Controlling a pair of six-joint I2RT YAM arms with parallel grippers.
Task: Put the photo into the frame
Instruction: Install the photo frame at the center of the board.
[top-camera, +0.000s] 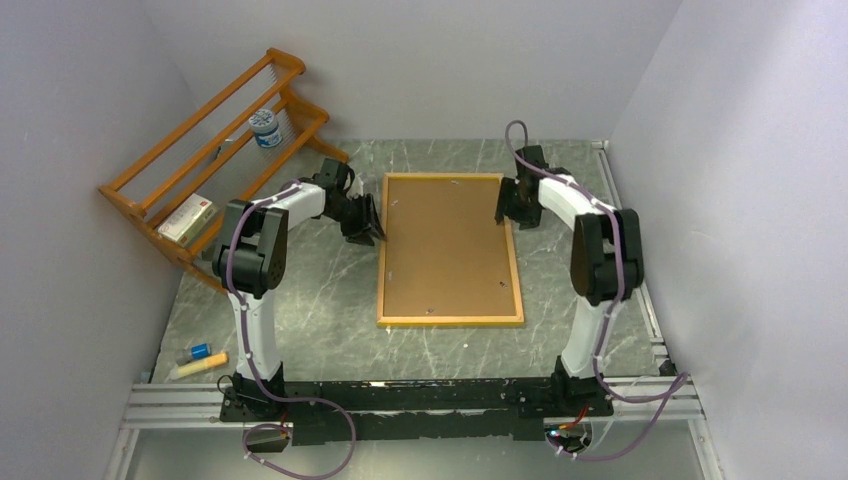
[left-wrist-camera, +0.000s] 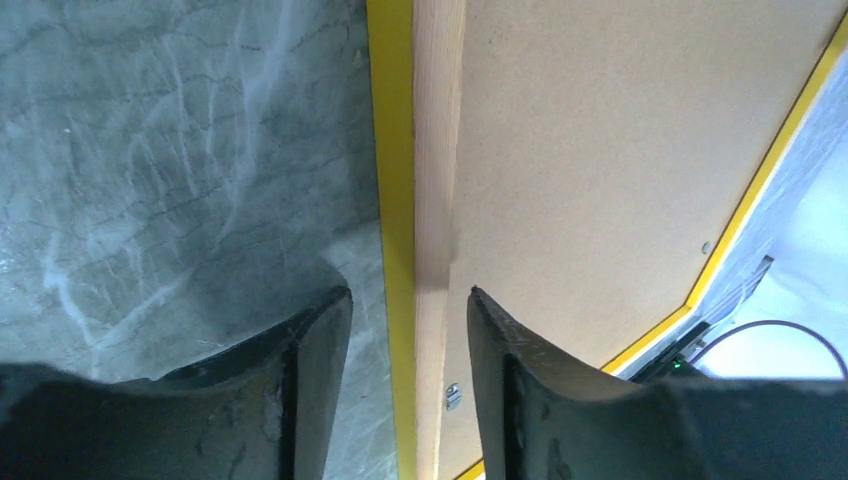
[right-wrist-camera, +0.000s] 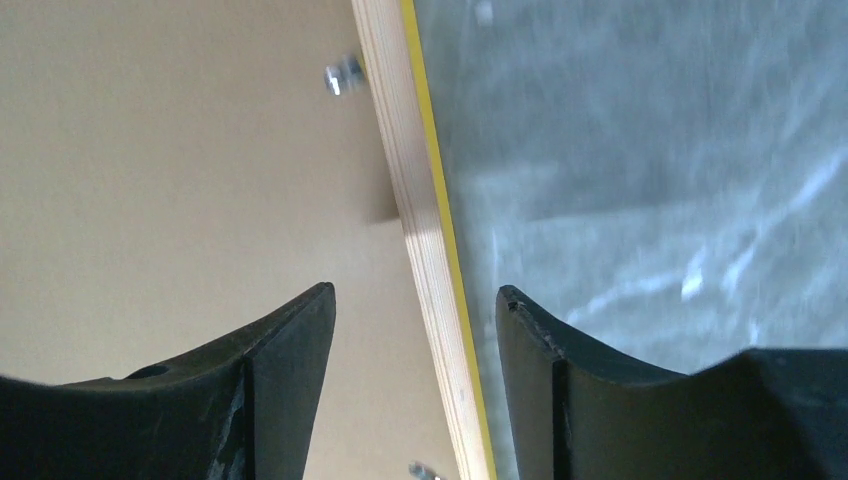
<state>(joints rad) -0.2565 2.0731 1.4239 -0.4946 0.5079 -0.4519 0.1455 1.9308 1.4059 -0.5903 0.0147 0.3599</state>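
merely frame (top-camera: 451, 321) back; bottle (top-camera: 266, 130) label unreadable

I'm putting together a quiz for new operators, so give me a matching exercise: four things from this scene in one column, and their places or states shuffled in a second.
1. frame
2. left gripper
3. right gripper
4. wooden rack

A. standing at the far left
B. jaws open astride the frame's right rail
C. lying flat in the middle, back side up
D. jaws open astride the frame's left rail

Pairs: 1-C, 2-D, 3-B, 4-A
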